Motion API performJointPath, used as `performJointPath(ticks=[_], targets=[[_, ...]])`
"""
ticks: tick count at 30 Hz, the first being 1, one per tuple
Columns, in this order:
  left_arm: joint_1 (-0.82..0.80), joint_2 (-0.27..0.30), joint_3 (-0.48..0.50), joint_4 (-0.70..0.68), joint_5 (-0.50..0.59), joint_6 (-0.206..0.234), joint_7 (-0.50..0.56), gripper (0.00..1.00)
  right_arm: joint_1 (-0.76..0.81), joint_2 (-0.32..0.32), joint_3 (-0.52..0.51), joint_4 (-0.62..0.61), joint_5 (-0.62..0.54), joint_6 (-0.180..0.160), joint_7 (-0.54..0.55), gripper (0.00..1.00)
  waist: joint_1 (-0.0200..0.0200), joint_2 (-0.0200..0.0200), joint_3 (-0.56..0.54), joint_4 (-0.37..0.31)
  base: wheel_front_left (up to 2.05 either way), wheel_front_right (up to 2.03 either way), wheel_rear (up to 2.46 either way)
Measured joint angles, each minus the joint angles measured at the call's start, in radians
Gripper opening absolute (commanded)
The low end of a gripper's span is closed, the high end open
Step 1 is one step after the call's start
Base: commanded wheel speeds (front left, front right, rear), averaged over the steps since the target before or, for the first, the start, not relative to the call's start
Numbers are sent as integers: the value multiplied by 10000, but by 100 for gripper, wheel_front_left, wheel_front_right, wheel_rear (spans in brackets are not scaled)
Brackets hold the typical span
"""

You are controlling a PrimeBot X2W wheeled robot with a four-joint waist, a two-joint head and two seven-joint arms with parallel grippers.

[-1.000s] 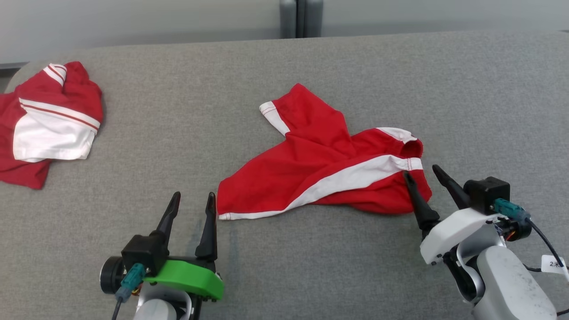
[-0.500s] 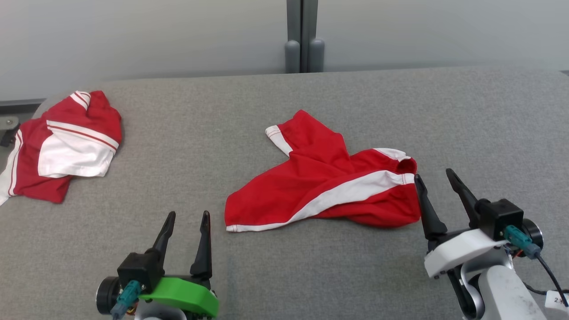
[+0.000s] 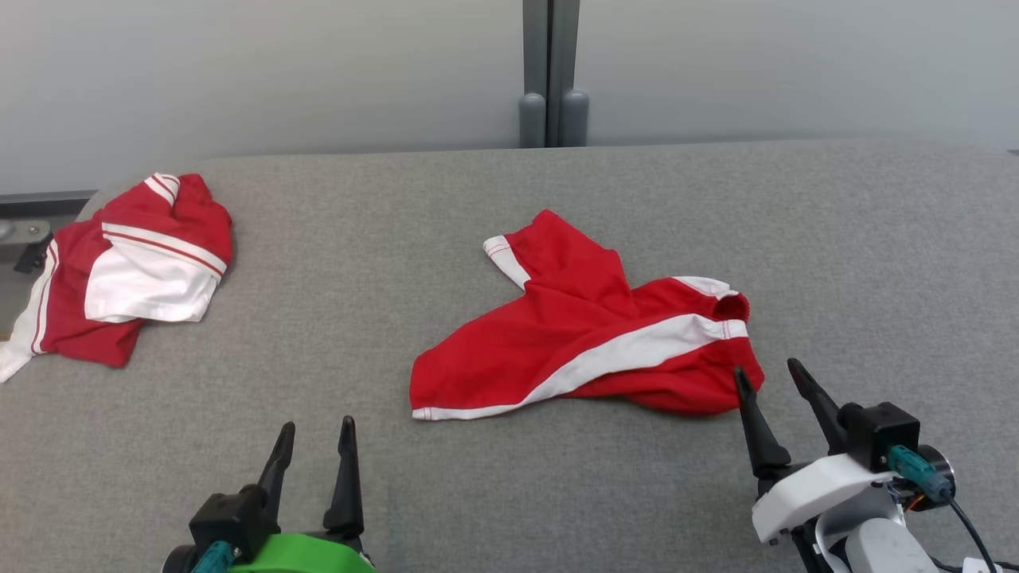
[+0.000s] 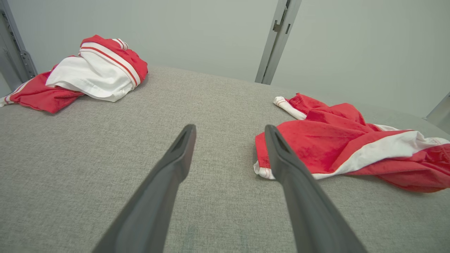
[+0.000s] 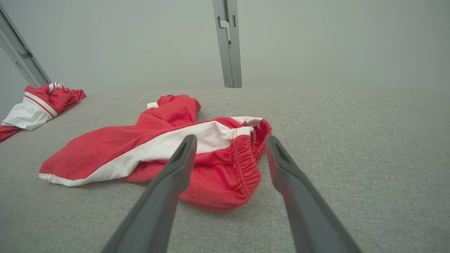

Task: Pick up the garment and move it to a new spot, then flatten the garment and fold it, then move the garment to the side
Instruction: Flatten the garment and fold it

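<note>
on the grey table (image 3: 478, 493) lies rumpled red garment (image 3: 589, 338) (white-striped).

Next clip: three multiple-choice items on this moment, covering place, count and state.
1. Where do the red shorts lie? A) mid-table B) far left edge C) on the floor.
2. How many red-and-white garments are on the grey table? A) one B) two C) three.
3. The right gripper is: A) open, empty B) shut on the shorts C) shut, empty.
Answers: 1A, they lie centred before the robot; 2B, a second crumpled garment sits far left; 3A, its jaws stand apart, gripping nothing.
</note>
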Motion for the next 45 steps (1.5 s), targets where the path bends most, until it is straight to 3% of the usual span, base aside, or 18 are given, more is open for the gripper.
performJointPath(ticks=[21,27,36,45], targets=[[27,0,12,-144,-4,71,-2,100,-534,-4,-63,541,-560,0,117,100,0,0,55,43,0,0,0],[-29,0,-73,-121,-46,92,-2,100,-1662,-182,155,476,-585,0,1592,100,0,0,297,52,0,0,0],[-143,0,-405,44,-121,86,0,100,-2331,-1908,888,-113,1156,0,4800,100,0,0,448,323,0,0,0],[-203,0,-502,86,-134,86,0,100,-1902,-2433,1373,-702,2677,0,6266,100,0,0,627,566,0,0,0]])
